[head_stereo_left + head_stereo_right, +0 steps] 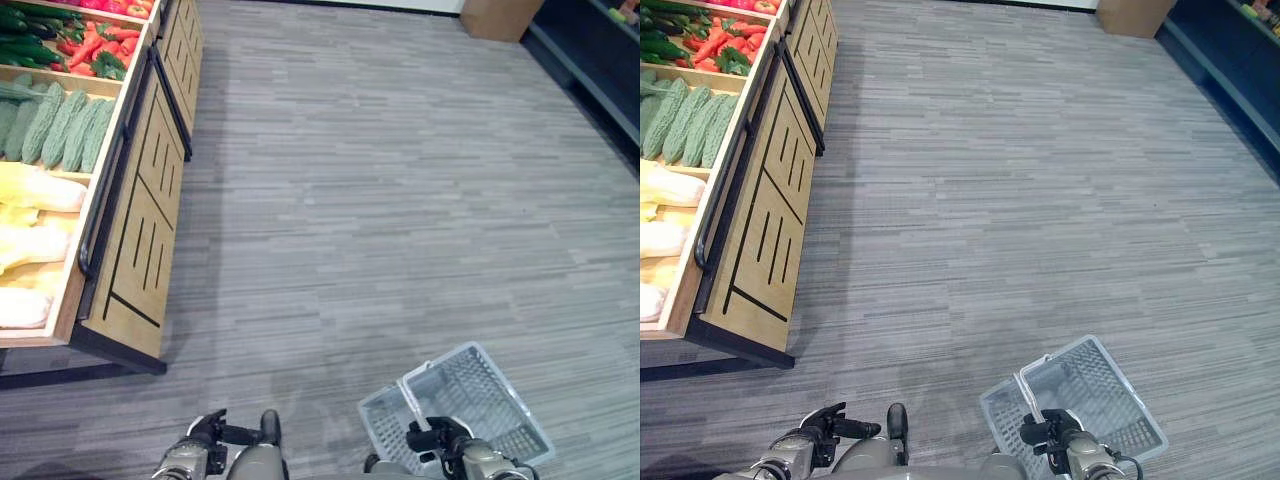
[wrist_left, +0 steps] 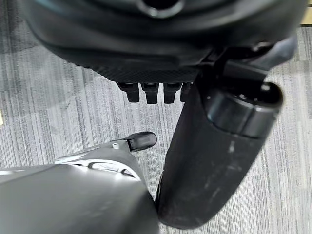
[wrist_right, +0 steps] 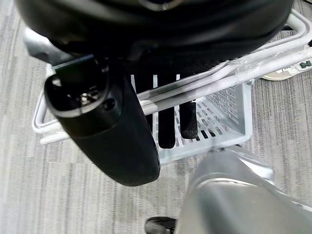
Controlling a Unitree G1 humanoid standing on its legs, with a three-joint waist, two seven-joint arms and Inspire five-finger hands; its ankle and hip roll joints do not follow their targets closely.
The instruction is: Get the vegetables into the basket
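A pale grey plastic basket (image 1: 470,395) with latticed walls and twin tubular handles hangs low at the robot's right side, over grey striped carpet (image 1: 400,200). The right hand (image 3: 165,122) has its dark fingers curled round those handles, thumb standing clear in front. The left hand (image 1: 205,432) hovers empty, thumb out, its short fingers loosely bent and touching nothing. Well ahead and to the left of that hand stands a slatted wooden produce stand (image 1: 140,200) with black rails, holding knobbly green bitter gourds (image 1: 60,125), red peppers (image 1: 100,45) and pale yellow vegetables (image 1: 35,215). Broad open carpet lies ahead of both hands.
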